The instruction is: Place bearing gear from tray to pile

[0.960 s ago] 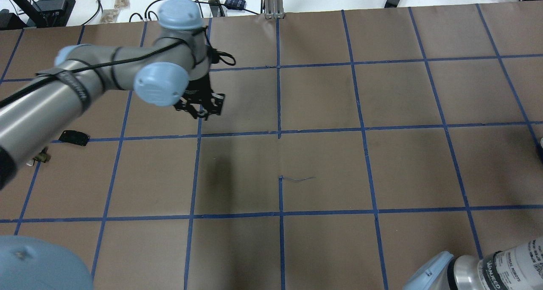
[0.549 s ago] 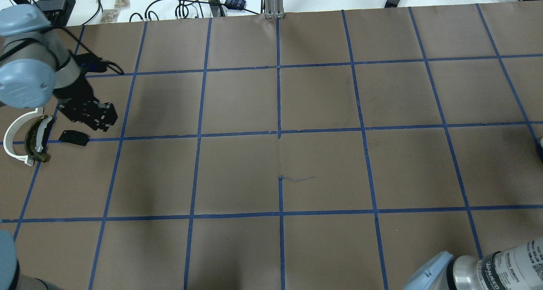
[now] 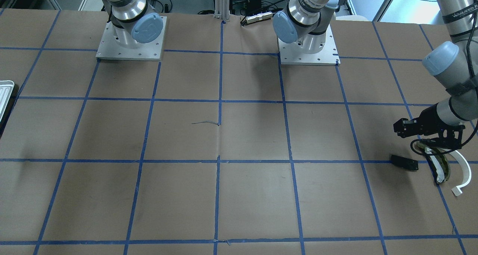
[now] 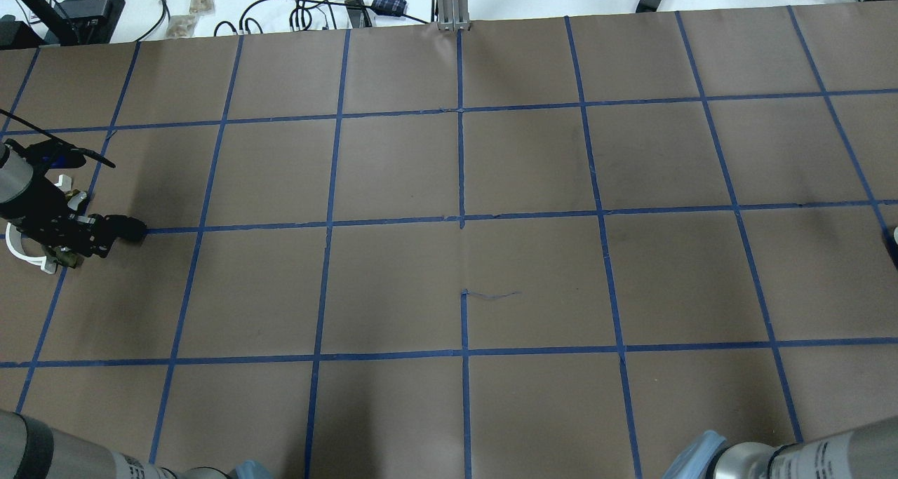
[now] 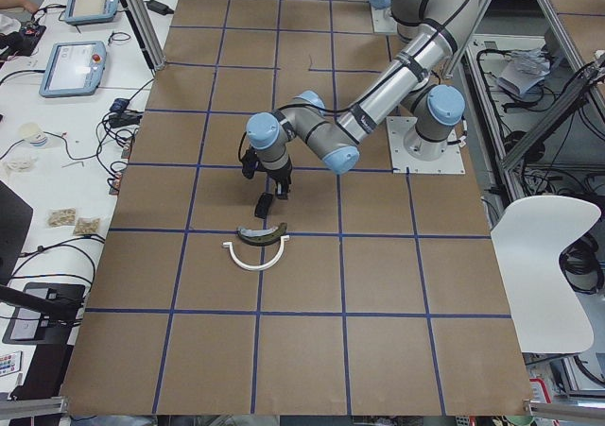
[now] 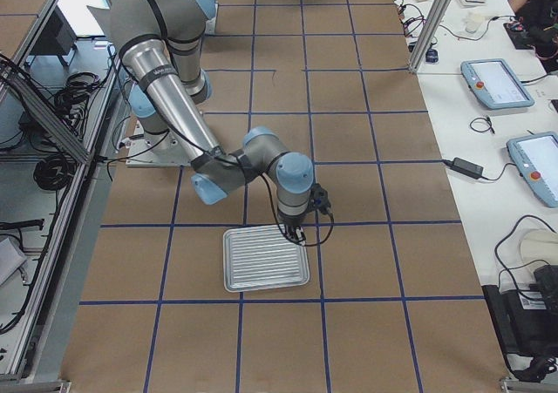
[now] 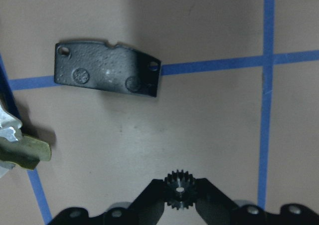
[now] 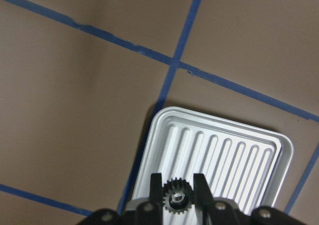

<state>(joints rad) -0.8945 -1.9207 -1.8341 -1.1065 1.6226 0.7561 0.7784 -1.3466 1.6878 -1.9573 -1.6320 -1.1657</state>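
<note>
In the left wrist view my left gripper (image 7: 178, 195) is shut on a small black toothed bearing gear (image 7: 178, 185), held above the brown table. The pile lies under it: a flat black plate (image 7: 107, 75) and the tip of the dark olive curved piece (image 7: 27, 154). The front view shows that gripper (image 3: 399, 128) beside the plate (image 3: 404, 162), the olive piece (image 3: 443, 170) and the white arc (image 3: 463, 168). My right gripper (image 8: 175, 205) is shut on a second small gear (image 8: 175, 196) over the ridged silvery tray (image 8: 224, 155).
The tray (image 6: 264, 258) lies at the table's right end and shows only at the front view's left edge (image 3: 5, 92). Both arm bases (image 3: 130, 42) stand on plates at the robot's side. Cables and small boxes (image 4: 316, 5) lie beyond the far edge.
My left arm has swung from the table's middle-left out to its left end and lowered over the pile, still holding the gear. The right arm's elbow has shifted slightly.
</note>
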